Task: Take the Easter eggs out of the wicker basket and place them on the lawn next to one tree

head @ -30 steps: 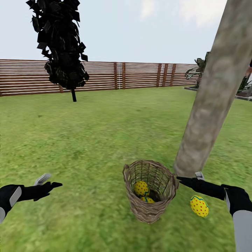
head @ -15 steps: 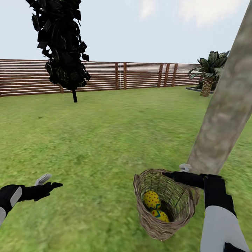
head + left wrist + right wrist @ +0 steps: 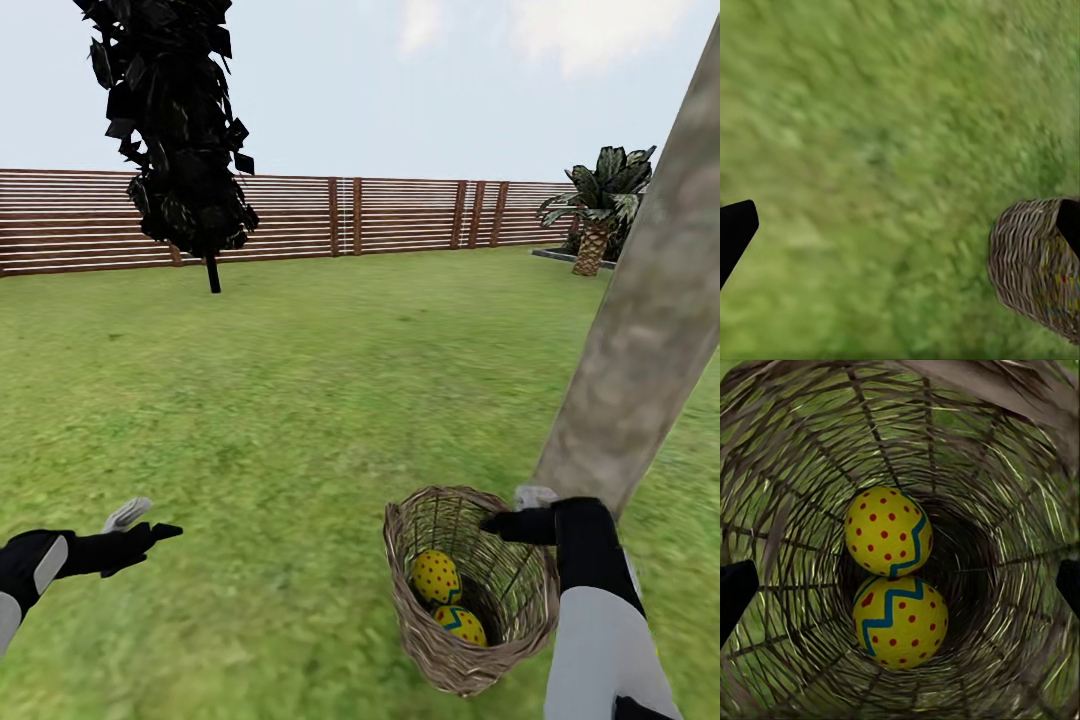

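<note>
Two Easter eggs (image 3: 888, 542) lie deep in the wicker basket (image 3: 468, 590) on the lawn (image 3: 300, 400) beside the tree (image 3: 640, 340); the right gripper (image 3: 515, 515), spread, hovers above. A clipped rim could tip it.

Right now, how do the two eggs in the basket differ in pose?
In the right wrist view, the nearer Easter egg shows its blue zigzag band across its face; the farther Easter egg shows mostly red dots, its band down one side. They touch at the bottom of the wicker basket. Both are yellow.
</note>
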Motion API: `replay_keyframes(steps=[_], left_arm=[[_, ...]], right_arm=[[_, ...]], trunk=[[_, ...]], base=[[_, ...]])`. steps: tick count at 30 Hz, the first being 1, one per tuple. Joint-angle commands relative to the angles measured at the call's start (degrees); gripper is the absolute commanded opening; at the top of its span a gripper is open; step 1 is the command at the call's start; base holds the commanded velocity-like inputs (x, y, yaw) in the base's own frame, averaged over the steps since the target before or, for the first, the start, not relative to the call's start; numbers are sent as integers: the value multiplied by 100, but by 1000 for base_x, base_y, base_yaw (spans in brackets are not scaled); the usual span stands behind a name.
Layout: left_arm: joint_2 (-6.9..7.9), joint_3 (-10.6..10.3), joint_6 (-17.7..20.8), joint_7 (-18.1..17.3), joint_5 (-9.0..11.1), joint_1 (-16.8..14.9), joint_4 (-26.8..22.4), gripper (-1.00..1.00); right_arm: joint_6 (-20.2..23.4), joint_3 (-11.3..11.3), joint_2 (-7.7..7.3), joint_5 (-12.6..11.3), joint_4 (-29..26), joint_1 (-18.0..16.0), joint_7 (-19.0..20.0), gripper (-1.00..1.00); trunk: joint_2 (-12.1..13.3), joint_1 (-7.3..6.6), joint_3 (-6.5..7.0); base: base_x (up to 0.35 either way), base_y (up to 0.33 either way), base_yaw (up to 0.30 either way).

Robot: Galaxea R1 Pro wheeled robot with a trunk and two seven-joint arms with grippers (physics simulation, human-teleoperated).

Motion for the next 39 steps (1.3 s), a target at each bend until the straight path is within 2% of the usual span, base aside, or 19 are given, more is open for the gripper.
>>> replay_keyframes(steps=[1, 4, 7, 15, 17, 19, 22, 27, 30, 36, 39], left_arm=[[-4, 15, 45, 5, 36, -1, 0, 100], [-4, 15, 44, 5, 36, -1, 0, 100], [-4, 15, 44, 5, 36, 0, 0, 100], [-11, 13, 44, 166, 36, 0, 0, 100], [-42, 15, 44, 188, 36, 0, 0, 100], [-54, 13, 44, 194, 36, 0, 0, 100], [-60, 12, 43, 197, 36, 0, 0, 100], [-86, 7, 37, 199, 29, 0, 0, 100], [-159, 6, -11, 198, 17, 0, 5, 100], [-184, 6, -124, 198, 10, 0, 1, 100], [-185, 6, -131, 198, 10, 0, 0, 100]], right_arm=[[99, -7, 31, 124, 32, -8, -110, 100], [156, 166, 44, 174, 137, -8, -216, 100], [167, 440, 47, 185, 417, -8, -242, 100], [168, 686, 43, 189, 960, -8, -258, 100], [169, 887, 40, 194, 1123, -8, -258, 100], [171, 996, 39, 195, 1176, -8, -259, 100], [174, 1055, 33, 218, 1202, -8, -265, 100], [181, 1083, 34, 716, 1218, -8, -267, 100], [181, 1078, 11, 1011, 1223, -8, -268, 100], [147, 1083, -4, 1089, 1215, -8, -292, 100], [109, 1141, 15, 1087, 1232, -8, -496, 100]], trunk=[[-3, -1, -6], [-3, -1, -6], [-3, -1, -6], [-3, -1, -6], [-3, -1, -6], [-3, -1, -6], [-3, -1, -6], [-3, -1, -6], [-3, -1, -6], [-3, -1, -6], [-3, -1, -6]], base=[[0, 0, 0], [0, 0, 0], [0, 0, 0], [114, 46, 0], [270, 129, 0], [220, 83, 0], [74, 26, 0], [10, 3, 0], [1, 0, 0], [0, 0, 0], [98, 23, 0]])
